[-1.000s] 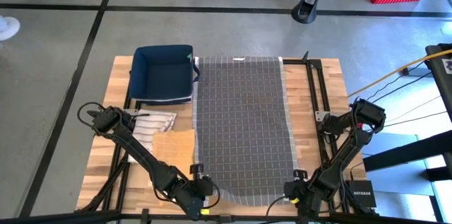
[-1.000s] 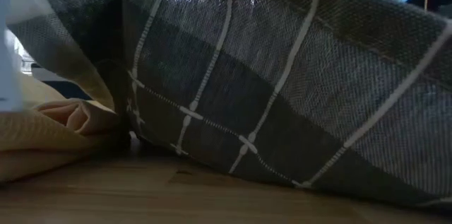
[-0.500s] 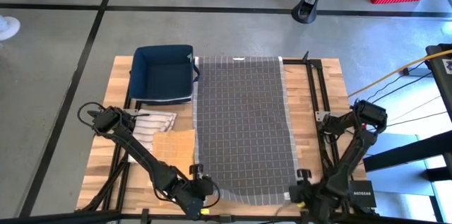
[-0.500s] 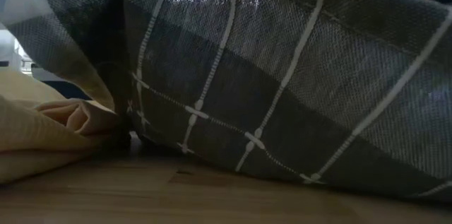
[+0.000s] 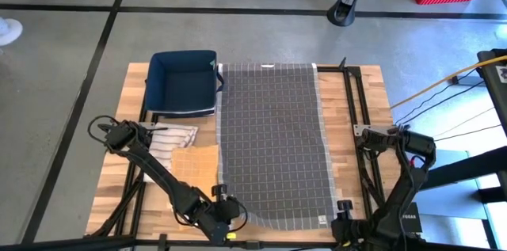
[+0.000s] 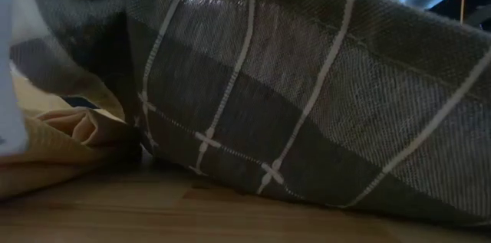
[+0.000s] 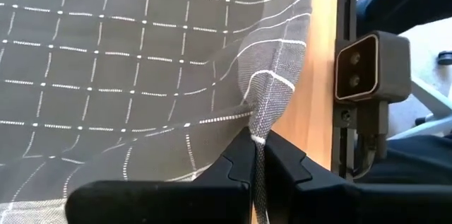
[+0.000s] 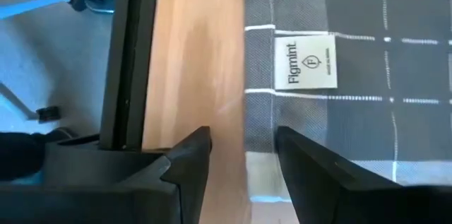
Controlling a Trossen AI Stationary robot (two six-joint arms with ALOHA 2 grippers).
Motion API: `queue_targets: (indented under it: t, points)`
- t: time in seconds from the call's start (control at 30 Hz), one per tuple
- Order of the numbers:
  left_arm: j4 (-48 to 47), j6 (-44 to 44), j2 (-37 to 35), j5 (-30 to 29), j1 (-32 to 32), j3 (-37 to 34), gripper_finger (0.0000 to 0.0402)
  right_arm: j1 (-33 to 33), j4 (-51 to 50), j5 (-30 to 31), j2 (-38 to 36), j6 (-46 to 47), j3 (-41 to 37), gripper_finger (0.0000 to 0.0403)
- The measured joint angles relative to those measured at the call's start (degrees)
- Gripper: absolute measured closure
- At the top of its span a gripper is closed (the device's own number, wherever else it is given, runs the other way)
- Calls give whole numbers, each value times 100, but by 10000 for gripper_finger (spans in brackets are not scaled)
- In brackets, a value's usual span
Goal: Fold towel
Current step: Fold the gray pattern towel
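A grey towel (image 5: 273, 140) with a white grid lies spread out down the middle of the table, from the far edge to the near edge. It fills most of the low view (image 6: 307, 113). My left gripper (image 5: 226, 210) is at the towel's near left corner and shut on it (image 7: 258, 155). My right gripper (image 5: 342, 206) is open at the near right corner. In the right wrist view its fingers (image 8: 244, 146) straddle the towel's hem. That corner lies flat with its white label (image 8: 305, 61) showing. My left gripper pinches the towel's near left corner (image 7: 263, 121) between its two fingers. It comes in low from the table's left. The cloth gathers into a raised ridge just ahead of the fingertips, while the rest of the towel lies on the table.
A navy bin (image 5: 182, 82) stands at the far left. A striped folded cloth (image 5: 170, 135) and a yellow cloth (image 5: 196, 164) lie left of the towel. The yellow one also shows in the low view (image 6: 54, 147). Black frame rails (image 5: 354, 116) run along the right side.
My right gripper has drawn back toward the table's right and near edge, at the towel's near right corner. That corner now lies flat with its label showing. In the low view the towel has sunk a little.
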Motion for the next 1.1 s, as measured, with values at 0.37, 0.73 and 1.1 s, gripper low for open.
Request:
queue_targets:
  t: [0.37, 0.73, 1.1]
  points:
    - [5, 80, 44, 2, 0, 2, 394, -74, -372, -6, -189, 302, -44, 233]
    - [41, 63, 44, 21, -11, 2, 394, -98, -27, -238, -97, 178, -279, 275]
    - [713, 126, 44, 262, -82, 2, 394, -57, -1336, -273, -76, -273, 529, 394]
